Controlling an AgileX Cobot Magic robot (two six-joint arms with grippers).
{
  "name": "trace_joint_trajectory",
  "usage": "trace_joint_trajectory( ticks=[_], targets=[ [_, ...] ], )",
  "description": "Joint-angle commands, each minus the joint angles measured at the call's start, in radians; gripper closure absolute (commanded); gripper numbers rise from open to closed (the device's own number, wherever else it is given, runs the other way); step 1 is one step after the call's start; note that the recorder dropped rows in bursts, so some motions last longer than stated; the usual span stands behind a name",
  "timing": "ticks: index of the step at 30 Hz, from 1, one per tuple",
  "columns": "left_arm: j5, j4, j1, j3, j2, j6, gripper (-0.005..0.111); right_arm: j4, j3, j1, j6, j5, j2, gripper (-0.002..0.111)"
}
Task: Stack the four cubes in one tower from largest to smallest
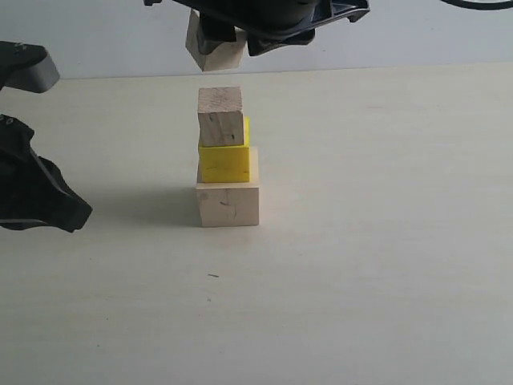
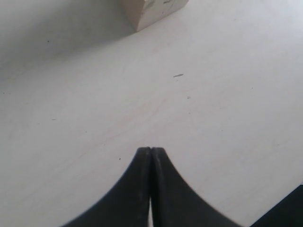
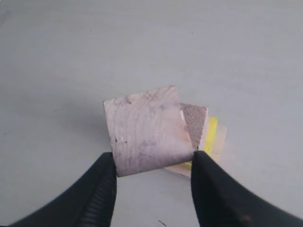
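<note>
Right claw [image 3: 154, 160] clamps a tilted small wooden cube [image 3: 147, 137] above the three-cube tower [image 1: 225, 163]

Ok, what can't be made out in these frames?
Right wrist view: the held wooden cube in the right gripper covers most of the tower.
Exterior view: gripper body and top edge hide that cube's upper part.
Left wrist view: only a corner of the large pale cube shows; edge cuts the rest.

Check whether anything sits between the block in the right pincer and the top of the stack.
Nothing visible does. The small wooden block hangs in the right pincer above the stack, and only open air separates it from the top block there.
</note>
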Motion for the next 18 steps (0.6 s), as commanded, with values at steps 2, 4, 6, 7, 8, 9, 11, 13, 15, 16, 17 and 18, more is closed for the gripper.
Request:
trace_joint_trajectory(
  ticks=[2,4,6,7,8,9,11,13,15,16,17,18],
  targets=[
    [-0.016,-0.002,0.001,0.004,-0.002,0.004,0.107,-0.042,-0.008,0.002,0.038,-0.023,0.029,0.1],
    [-0.016,-0.002,0.001,0.004,-0.002,0.004,0.107,-0.028,-0.008,0.002,0.038,-0.027,0.054,0.096],
    [-0.016,-0.002,0.001,0.004,-0.002,0.004,0.107,-0.011,-0.008,0.002,0.036,-0.027,0.08,0.093],
    [-0.016,-0.002,0.001,0.004,-0.002,0.004,0.107,-0.011,-0.008,0.002,0.036,-0.027,0.085,0.093],
    [-0.016,-0.002,0.001,0.004,-0.002,0.004,0.107,-0.011,-0.008,0.002,0.036,-0.027,0.092,0.093],
    [-0.016,-0.002,0.001,0.004,-0.002,0.004,0.107,-0.007,-0.011,0.002,0.036,-0.027,0.095,0.093],
    [-0.014,-0.002,0.001,0.004,-0.002,0.004,0.107,-0.006,-0.025,0.002,0.036,-0.019,0.095,0.093],
    [-0.012,-0.002,0.001,0.004,-0.002,0.004,0.107,-0.008,-0.054,0.002,0.036,0.002,0.095,0.093],
    [-0.012,-0.002,0.001,0.004,-0.002,0.004,0.107,-0.026,-0.097,0.002,0.036,0.048,0.095,0.093],
    [-0.012,-0.002,0.001,0.004,-0.002,0.004,0.107,-0.03,-0.117,0.002,0.036,0.069,0.096,0.093],
    [-0.012,-0.002,0.001,0.004,-0.002,0.004,0.107,-0.032,-0.135,0.0,0.036,0.103,0.096,0.093],
    [-0.012,-0.002,0.001,0.004,-0.002,0.004,0.107,-0.037,-0.151,0.0,0.041,0.141,0.096,0.093]
  ],
)
